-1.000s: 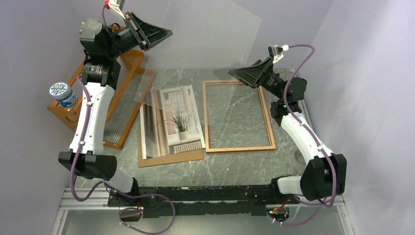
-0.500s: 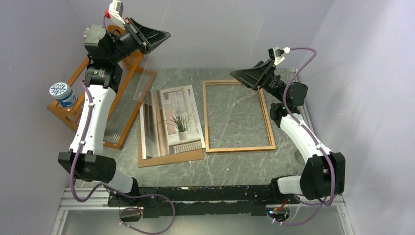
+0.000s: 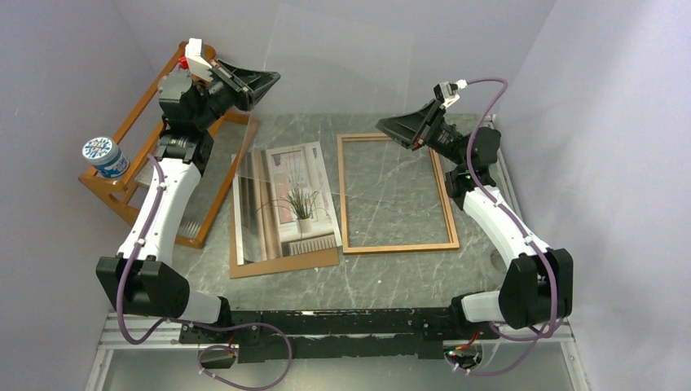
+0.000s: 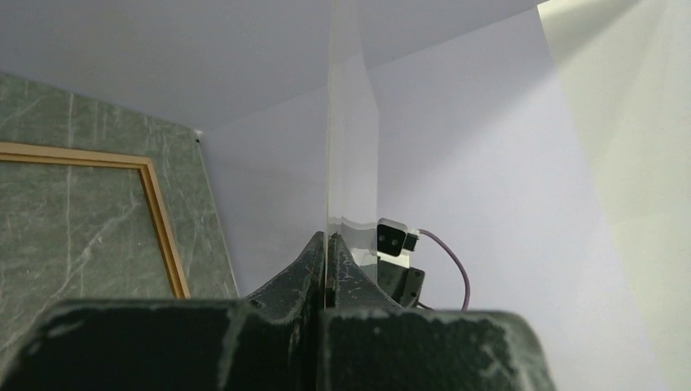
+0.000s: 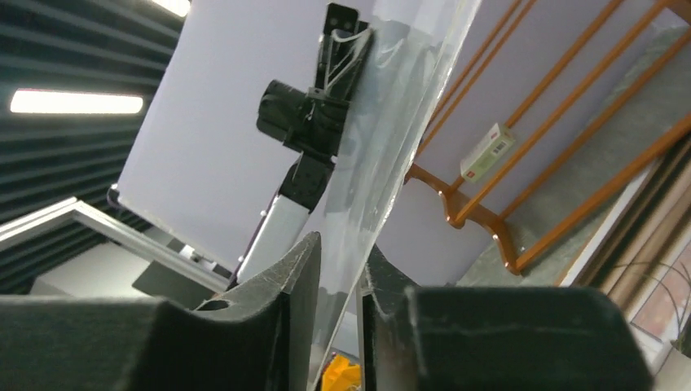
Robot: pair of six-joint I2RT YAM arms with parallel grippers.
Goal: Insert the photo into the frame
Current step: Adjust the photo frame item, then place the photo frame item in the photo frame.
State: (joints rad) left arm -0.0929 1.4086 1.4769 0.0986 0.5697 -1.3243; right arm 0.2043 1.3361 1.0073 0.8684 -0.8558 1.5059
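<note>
The photo (image 3: 297,199) lies flat on a brown backing board (image 3: 285,262), left of table centre. The empty orange-brown frame (image 3: 398,248) lies flat to its right and also shows in the left wrist view (image 4: 167,236). A large clear pane (image 3: 342,73) hangs upright above them. My left gripper (image 3: 273,79) is shut on the pane's left edge (image 4: 352,122), its tips (image 4: 327,238) pinching it. My right gripper (image 3: 381,125) straddles the pane's right edge (image 5: 383,147). Its jaws (image 5: 341,244) stand narrowly apart, with a gap still beside the pane.
An orange wooden rack (image 3: 122,187) stands at the far left, with a blue-and-white tin (image 3: 104,156) on it. A ribbed clear sheet (image 3: 195,204) is part of the rack. Purple walls close in the table at the back and sides.
My right gripper's jaws have narrowed around the pane's edge. The left arm has swung lower and rightward with the pane still held, and the right gripper has shifted slightly left.
</note>
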